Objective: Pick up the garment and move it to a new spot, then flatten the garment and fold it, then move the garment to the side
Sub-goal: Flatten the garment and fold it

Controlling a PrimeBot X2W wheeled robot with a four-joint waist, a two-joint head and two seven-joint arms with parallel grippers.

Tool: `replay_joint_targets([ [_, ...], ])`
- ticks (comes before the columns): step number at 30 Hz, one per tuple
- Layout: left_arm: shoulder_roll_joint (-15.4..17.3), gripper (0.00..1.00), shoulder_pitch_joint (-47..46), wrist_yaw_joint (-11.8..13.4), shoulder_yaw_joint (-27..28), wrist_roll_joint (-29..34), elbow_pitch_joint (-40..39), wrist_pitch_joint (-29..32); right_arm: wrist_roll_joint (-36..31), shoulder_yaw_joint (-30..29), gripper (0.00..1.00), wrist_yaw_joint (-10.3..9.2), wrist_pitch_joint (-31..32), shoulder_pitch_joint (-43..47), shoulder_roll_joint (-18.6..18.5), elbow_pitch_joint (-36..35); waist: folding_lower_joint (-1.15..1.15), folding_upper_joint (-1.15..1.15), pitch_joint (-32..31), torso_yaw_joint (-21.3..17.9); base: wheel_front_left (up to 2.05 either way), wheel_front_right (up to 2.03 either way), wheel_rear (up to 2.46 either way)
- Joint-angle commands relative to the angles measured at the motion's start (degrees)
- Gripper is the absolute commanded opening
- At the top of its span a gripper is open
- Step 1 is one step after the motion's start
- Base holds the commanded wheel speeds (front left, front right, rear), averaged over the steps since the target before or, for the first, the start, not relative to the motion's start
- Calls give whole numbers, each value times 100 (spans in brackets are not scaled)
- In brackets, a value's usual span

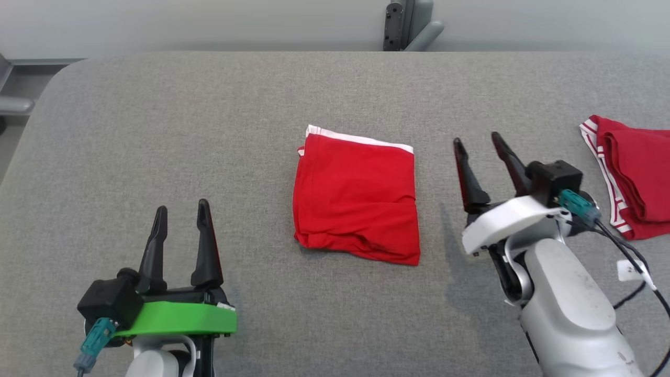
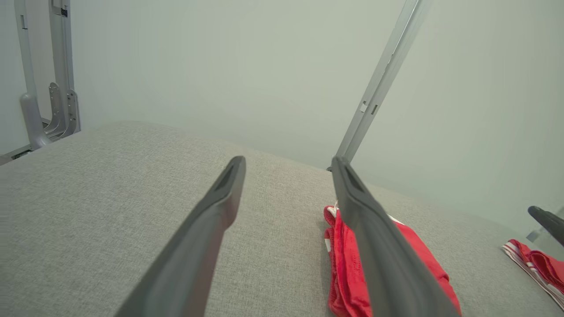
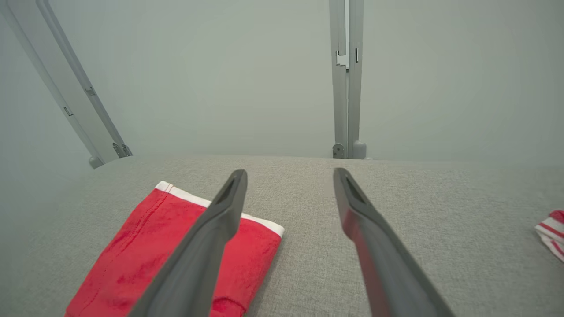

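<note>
The garment [image 1: 357, 195] is red with a white band along its far edge. It lies folded into a rough square in the middle of the grey table [image 1: 209, 115]. My left gripper [image 1: 181, 209] stands open at the lower left, well apart from the cloth, with nothing between its fingers. My right gripper [image 1: 476, 140] is open just right of the garment, free of it and empty. In the left wrist view the garment [image 2: 348, 264] lies partly behind the right finger. In the right wrist view the garment [image 3: 145, 255] lies left of and below the open fingers.
A second red garment with white stripes [image 1: 633, 178] lies at the table's right edge, also seen as a striped corner [image 3: 551, 231]. Grey metal posts [image 1: 408, 23] stand behind the table's far edge against a pale wall. Cables [image 1: 628, 262] trail from my right wrist.
</note>
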Motion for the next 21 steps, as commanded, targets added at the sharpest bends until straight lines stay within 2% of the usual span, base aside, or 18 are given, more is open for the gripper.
replay_joint_targets([
  [1,14,100,108,21,62,40,-30,-16,-88,-166,100,-1,-15,198,21,-182,0,39,-53,-40,0,0,0],
  [9,13,100,254,39,203,103,-52,-15,-365,-753,100,-1,-15,1153,87,-1196,0,39,-241,-167,0,0,0],
  [21,20,100,466,4,353,452,45,-15,-260,-787,100,-1,-15,2112,89,-2031,0,39,-405,-378,0,0,0],
])
